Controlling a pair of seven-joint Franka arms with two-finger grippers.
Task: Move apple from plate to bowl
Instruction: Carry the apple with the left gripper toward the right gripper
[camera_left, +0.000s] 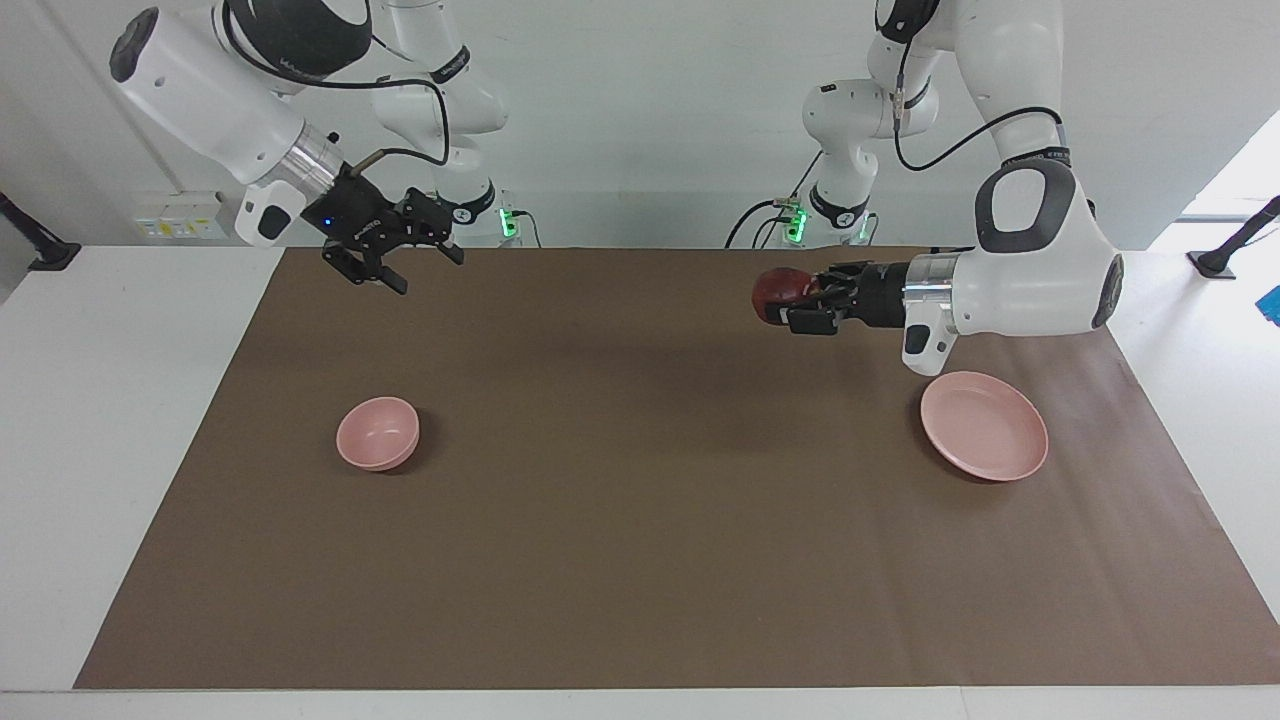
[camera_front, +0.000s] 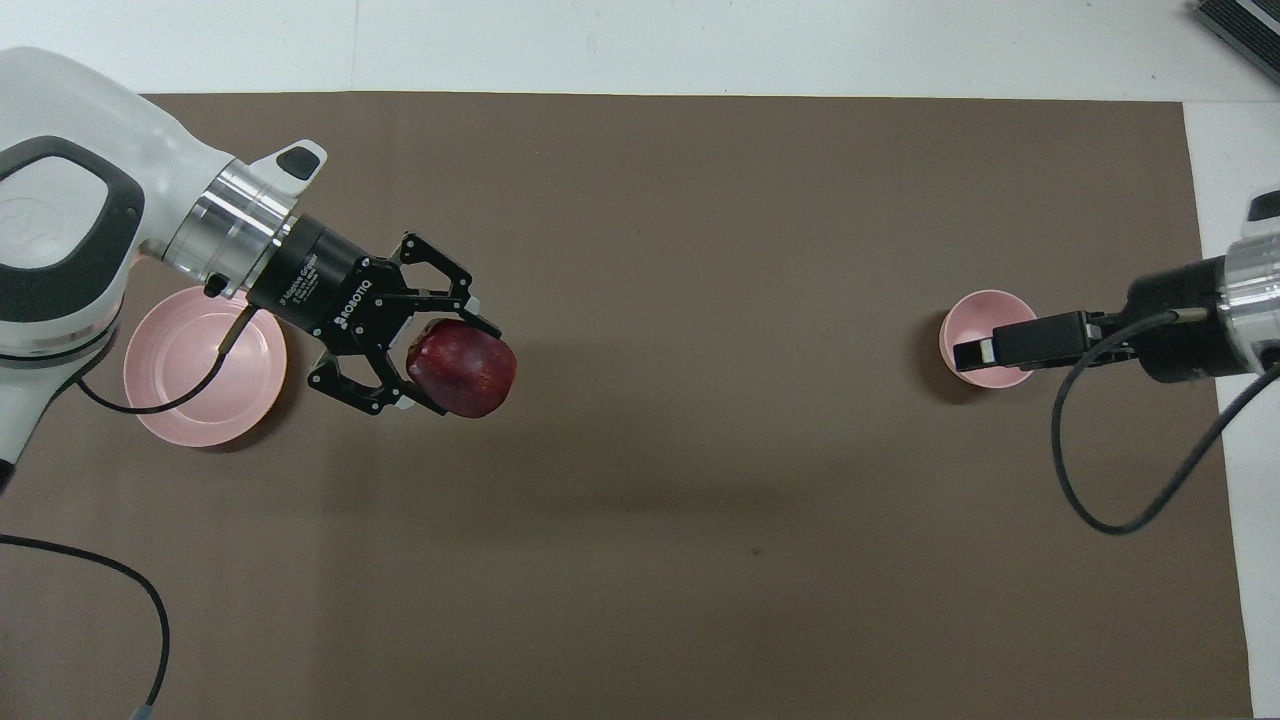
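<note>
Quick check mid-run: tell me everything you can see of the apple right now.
The apple is small, round and dark red, with a glossy skin and faint paler streaks. It is clamped sideways in the jaws of the left gripper, which reaches out slanting downward. It hangs in the air over the bare brown mat, clear of the plate and well short of the bowl. Only the jaws touch it.

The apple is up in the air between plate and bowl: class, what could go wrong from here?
1. The left gripper holds the apple only at its fingertips, high above the brown mat; a slip could send it rolling.
2. The bowl is barely wider than the apple, so an off-centre release may miss.
3. The open right gripper hangs near the bowl's end; the arms might clash.
</note>
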